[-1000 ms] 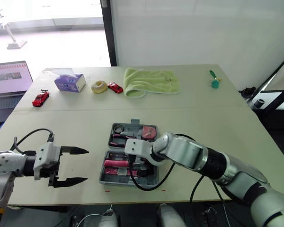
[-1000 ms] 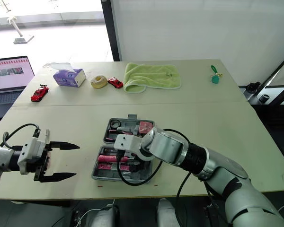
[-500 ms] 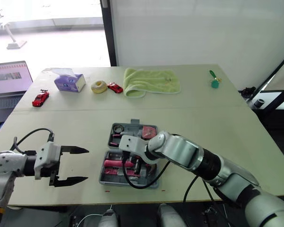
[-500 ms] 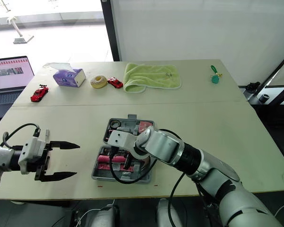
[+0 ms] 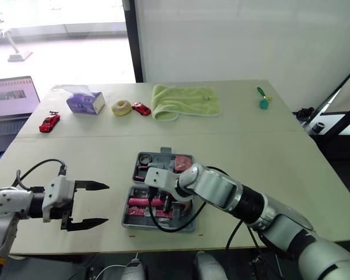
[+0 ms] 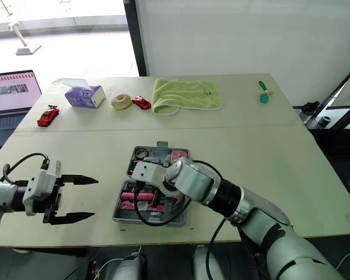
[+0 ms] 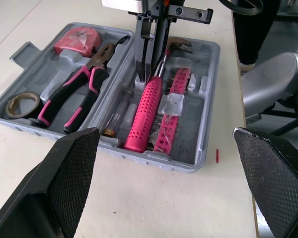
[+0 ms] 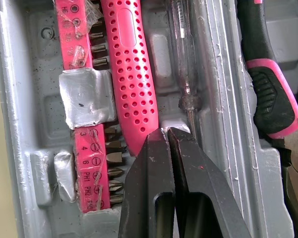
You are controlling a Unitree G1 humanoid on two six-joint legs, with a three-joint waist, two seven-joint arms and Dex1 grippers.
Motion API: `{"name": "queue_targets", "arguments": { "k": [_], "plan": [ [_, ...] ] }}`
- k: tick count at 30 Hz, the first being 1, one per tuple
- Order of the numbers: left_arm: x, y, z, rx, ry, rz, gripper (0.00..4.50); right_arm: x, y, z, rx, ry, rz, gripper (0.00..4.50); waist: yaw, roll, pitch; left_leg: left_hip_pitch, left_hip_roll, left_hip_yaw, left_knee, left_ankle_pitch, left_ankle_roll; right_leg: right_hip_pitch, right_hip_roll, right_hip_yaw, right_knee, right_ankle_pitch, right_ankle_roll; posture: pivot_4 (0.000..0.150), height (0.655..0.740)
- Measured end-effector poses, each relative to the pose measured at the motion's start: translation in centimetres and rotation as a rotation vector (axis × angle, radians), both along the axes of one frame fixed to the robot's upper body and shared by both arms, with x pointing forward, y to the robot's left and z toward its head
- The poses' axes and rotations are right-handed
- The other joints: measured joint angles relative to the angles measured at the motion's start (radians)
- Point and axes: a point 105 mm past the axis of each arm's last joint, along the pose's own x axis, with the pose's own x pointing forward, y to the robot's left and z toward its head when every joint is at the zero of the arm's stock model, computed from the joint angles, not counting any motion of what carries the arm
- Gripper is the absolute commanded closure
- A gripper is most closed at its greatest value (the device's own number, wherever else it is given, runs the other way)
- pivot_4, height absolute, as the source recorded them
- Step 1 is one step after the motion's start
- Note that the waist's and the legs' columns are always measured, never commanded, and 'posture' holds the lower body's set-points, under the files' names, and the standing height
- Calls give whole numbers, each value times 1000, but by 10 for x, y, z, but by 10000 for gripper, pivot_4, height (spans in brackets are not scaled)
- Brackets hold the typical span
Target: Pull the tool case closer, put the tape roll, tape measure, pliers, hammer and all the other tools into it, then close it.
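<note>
The grey tool case lies open near the table's front edge. Its far half holds the tape roll, the red tape measure and the pliers. The near half holds the pink-handled hammer, a pink bit strip and a clear screwdriver. My right gripper is shut with nothing between its fingers. Its tips point down into the near half, at the end of the hammer handle. My left gripper hangs open to the left of the case, apart from it.
Along the table's back lie a green towel, a purple tissue box, a doughnut-shaped ring, two red toy cars and a small green item. A laptop stands off the table's left side.
My right gripper has shut its fingers and shifted a little to the left over the case's near half. The left gripper has stayed where it was, open.
</note>
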Motion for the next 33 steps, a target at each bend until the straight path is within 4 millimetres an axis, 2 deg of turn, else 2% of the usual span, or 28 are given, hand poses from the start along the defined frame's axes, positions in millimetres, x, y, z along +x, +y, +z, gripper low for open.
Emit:
{"name": "queue_targets", "arguments": {
  "k": [6,13,19,33],
  "plan": [
    [0,0,0,1,-1,0,0,-1,-1,-2,-15,-11,18,43878,2,-1,-3,0,0,0,0,0,0,1,0,0,0,0,0,1500,7400],
    [0,0,0,1,-2,1,0,2,5,2,86,-52,10,43878,-3,-1,-4,0,0,-1,0,0,0,0,1,0,0,0,0,1500,7400],
    [0,1,0,4,-4,1,0,-1,11,26,151,-111,37,43878,3,-1,-4,-1,0,-1,0,0,0,-1,1,0,0,0,0,1500,7400],
    [1,2,0,2,-2,6,0,-7,3,9,92,-52,20,43878,3,-1,-3,-1,0,-1,0,0,0,-1,1,0,0,0,0,1500,7400]
  ]
}}
